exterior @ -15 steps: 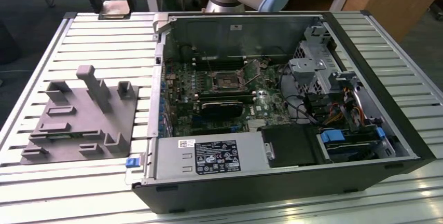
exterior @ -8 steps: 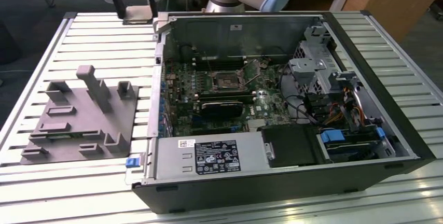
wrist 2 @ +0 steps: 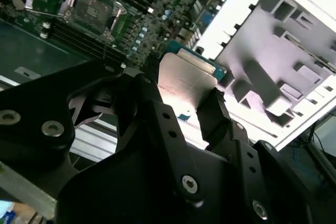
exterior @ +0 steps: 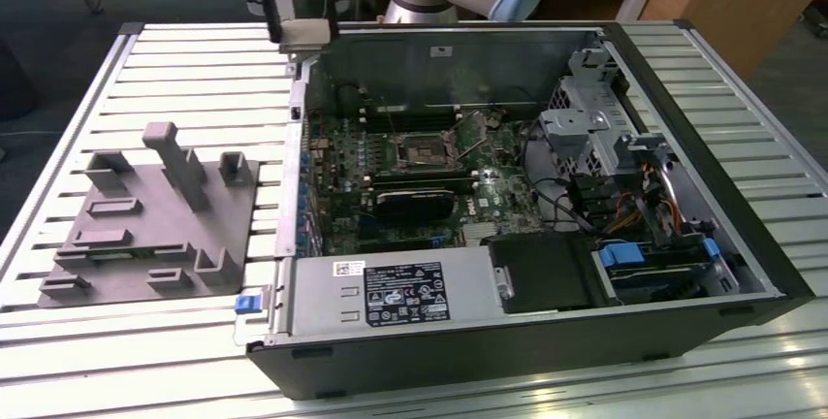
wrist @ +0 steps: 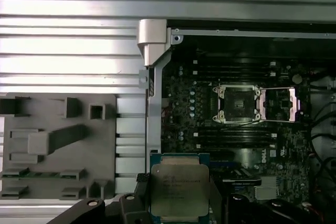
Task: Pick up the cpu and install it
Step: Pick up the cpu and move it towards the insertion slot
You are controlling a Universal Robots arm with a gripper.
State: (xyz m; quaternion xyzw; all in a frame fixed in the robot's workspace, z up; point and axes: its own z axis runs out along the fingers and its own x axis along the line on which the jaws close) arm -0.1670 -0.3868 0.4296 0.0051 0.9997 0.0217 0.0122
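We noted gripper [wrist 2: 184, 106] clamped on cpu [wrist: 179, 190] edges, chip aloft over computer case [wrist: 155, 119] rim, well apart from open socket [wrist: 239, 104]. We judged risks: edge grip slipping, or chip landing tilted or mis-rotated, bending socket pins.

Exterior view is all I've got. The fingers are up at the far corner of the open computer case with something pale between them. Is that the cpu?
Observer: Yes. In both wrist views the cpu is clamped by its edges between the fingers, and its silvery top faces the first wrist camera.
Operator: Is the socket open for it? I can't make that out from here.
Observer: In the first wrist view the socket lies uncovered, with its metal frame swung open beside it.
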